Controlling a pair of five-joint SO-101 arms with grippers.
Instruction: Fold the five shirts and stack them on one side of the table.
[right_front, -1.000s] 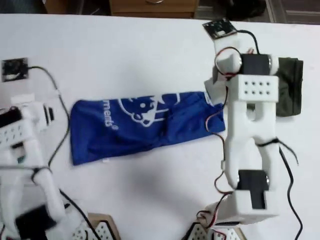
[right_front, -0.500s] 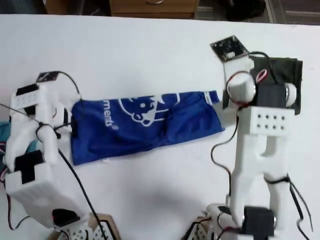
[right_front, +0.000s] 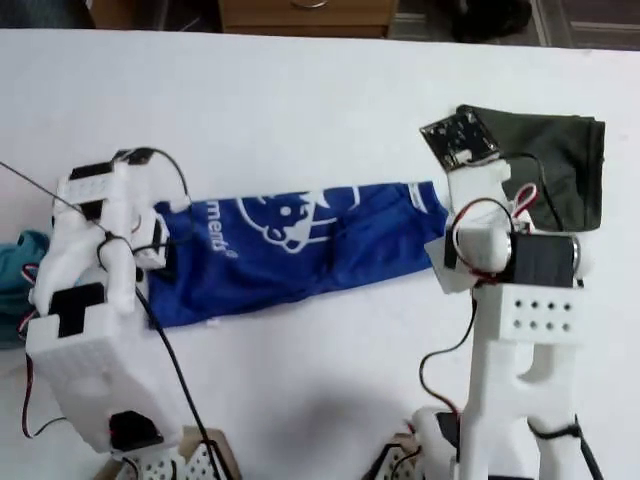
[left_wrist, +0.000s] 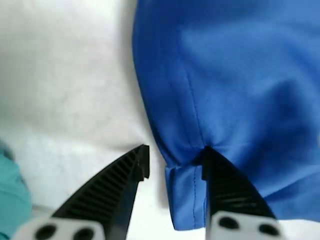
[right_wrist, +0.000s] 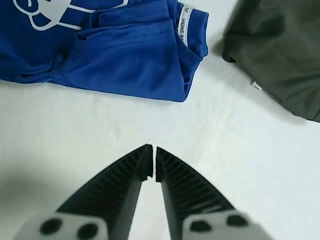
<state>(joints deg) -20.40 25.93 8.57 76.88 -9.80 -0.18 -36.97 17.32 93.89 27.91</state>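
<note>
A blue shirt (right_front: 300, 250) with white print lies folded into a long strip across the middle of the table. My left gripper (left_wrist: 175, 160) is open at the strip's left end (right_front: 165, 250). One finger (left_wrist: 227, 192) rests on the blue shirt (left_wrist: 230, 75) and the other stands on the table beside the hem. My right gripper (right_wrist: 152, 161) is shut and holds nothing. It hovers over bare table short of the collar end of the blue shirt (right_wrist: 115, 55). A dark green folded shirt (right_front: 560, 170) lies at the right side, also seen ahead of the right gripper (right_wrist: 280, 60).
A teal garment (right_front: 20, 270) is bunched at the table's left edge, beside the left arm (right_front: 85, 300); it is the teal patch (left_wrist: 10, 200) in the left wrist view. The right arm (right_front: 520, 300) stands over the front right. The white table (right_front: 300, 110) stretches behind the shirt.
The left arm swung in from the left edge to the blue shirt's left end. The right arm drew back from the collar end toward the table's front, uncovering the dark green shirt.
</note>
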